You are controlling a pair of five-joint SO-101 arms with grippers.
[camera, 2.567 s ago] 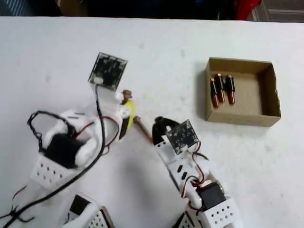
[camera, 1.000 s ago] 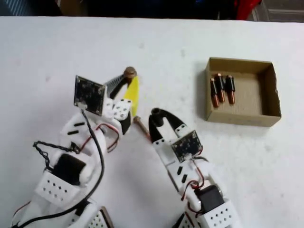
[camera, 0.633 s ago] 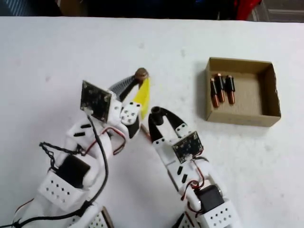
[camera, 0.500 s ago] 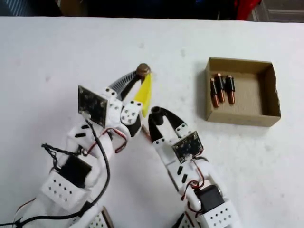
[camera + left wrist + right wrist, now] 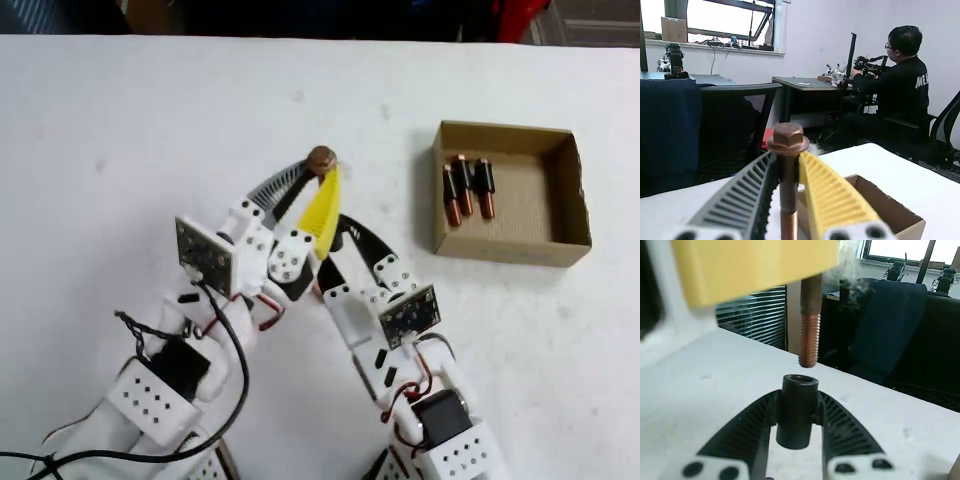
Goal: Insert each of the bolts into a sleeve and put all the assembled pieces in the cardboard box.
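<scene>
My right fingers [image 5: 847, 432] are clenched on the black sleeve [image 5: 797, 412], holding it upright with its open mouth up. Just over that mouth, not touching it, hangs the threaded tip of the copper bolt [image 5: 788, 150], gripped head-up between my left fingers [image 5: 832, 192]. Farther along the bench [image 5: 120, 110], off to my right, sits the cardboard box [image 5: 500, 247] with three assembled pieces [image 5: 466, 190] lying inside.

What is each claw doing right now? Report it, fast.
Left claw: closed on the bolt.
Right claw: closed on the sleeve, with the bolt's tip not yet in it.
</scene>
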